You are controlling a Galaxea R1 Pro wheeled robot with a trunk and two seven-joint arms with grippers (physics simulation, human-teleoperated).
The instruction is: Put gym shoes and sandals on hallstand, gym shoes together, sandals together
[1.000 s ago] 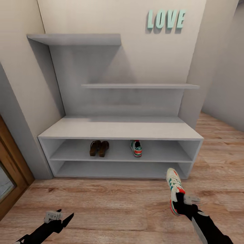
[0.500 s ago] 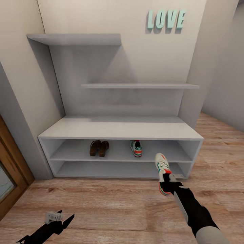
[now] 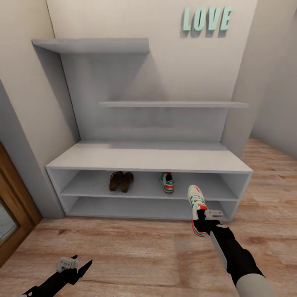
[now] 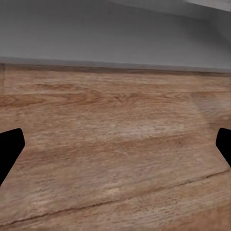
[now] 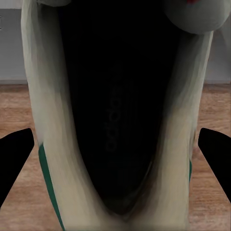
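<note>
Right end effector (image 3: 201,217) grips a gym shoe (image 3: 196,206) by its heel, toe pointing toward the hallstand (image 3: 148,159), held above the corridor floor (image 3: 144,251) just before the rack's front edge. On the upper tier sit the second gym shoe (image 3: 166,182) and, well left of it, the two sandals (image 3: 121,181) side by side. Left end effector (image 3: 76,268) hangs low over the floor, fingers apart, holding nothing

I see a home hallway: a pale grey hallstand with two shoe tiers (image 3: 148,159) stands on light wood-plank flooring (image 3: 140,251). Mint "LOVE" letters (image 3: 207,19) decorate the cream wall.
</note>
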